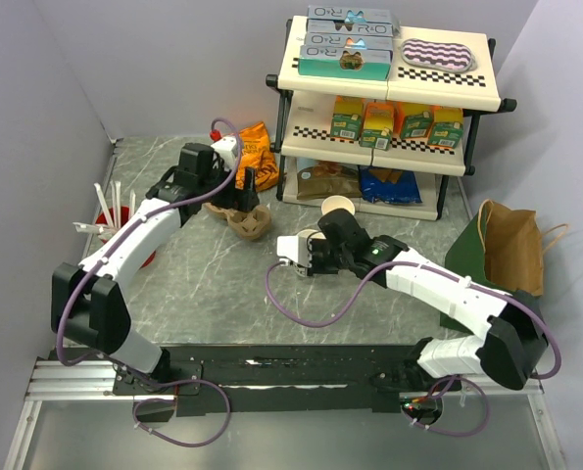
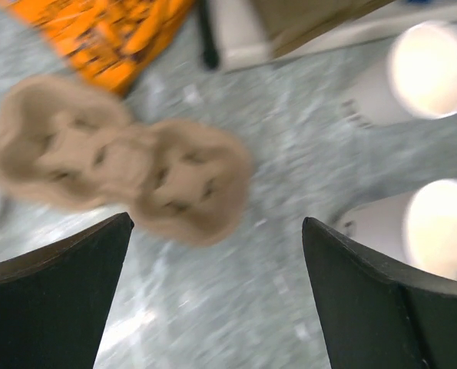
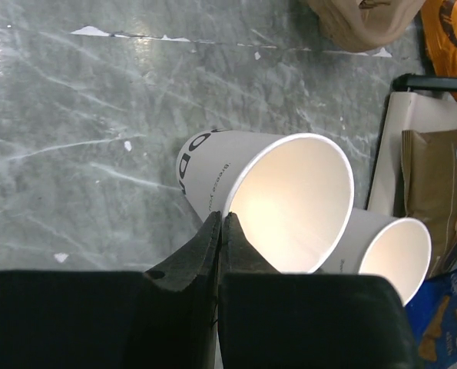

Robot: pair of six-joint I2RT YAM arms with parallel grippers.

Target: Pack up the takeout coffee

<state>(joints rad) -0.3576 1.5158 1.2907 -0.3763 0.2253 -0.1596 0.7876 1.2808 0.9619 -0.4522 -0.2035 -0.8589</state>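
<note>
Right gripper [image 3: 222,223] clenched on the rim of the cup [image 3: 289,200], open and lidless, near the table [image 3: 97,115] centre, just beside a second cup [image 3: 389,254]. Left gripper [image 2: 216,223] spread wide above the carrier [image 2: 136,169].

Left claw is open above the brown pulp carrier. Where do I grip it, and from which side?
Probably the narrow waist of the carrier, between its two wells, with the left claw coming straight down. It lies flat, wells up, and the waist looks like its slimmest part.
</note>
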